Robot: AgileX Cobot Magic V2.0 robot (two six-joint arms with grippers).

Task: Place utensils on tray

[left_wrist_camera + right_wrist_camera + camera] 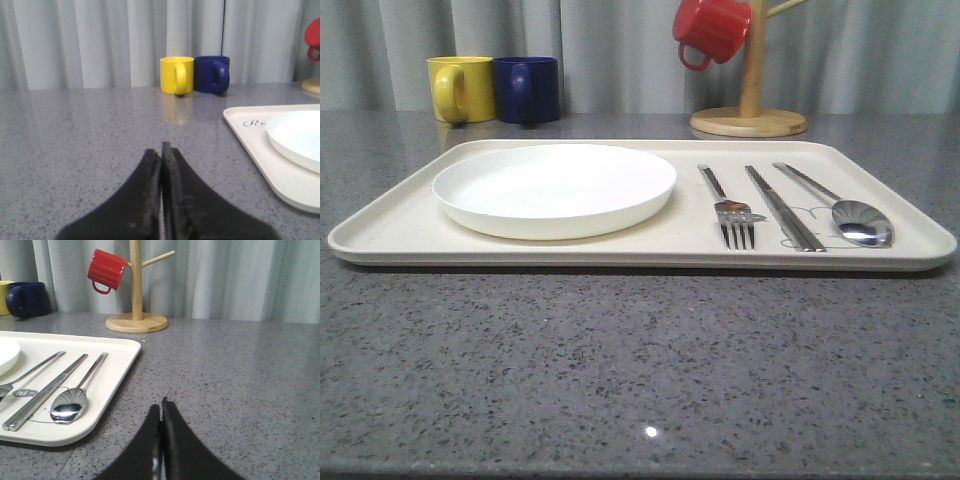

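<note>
Now, fork (732, 210): lay flat on the tray, just right of the white plate, tines toward the tray's near rim.
Knife (784, 209): lay just beside the fork, between it and the spoon, parallel to both.
Spoon (848, 211): lay nearest the tray's right rim, bowl toward the near rim.
Tray (390, 215): sat flat on the grey speckled tabletop (620, 370), carrying all three utensils on its right half.
White plate (554, 187): stood on the tray's left half, apart from the fork.
Left claw (161, 150): was closed with nothing between its fingers, low over the tabletop left of the tray.
Right claw (160, 406): was closed and empty too, low over the tabletop right of the tray.
Yellow mug (461, 88) and blue mug (527, 88): stood touching behind the tray's far left corner.
Red mug (711, 29): hung on the wooden mug tree (750, 95) behind the tray's far right side.
</note>
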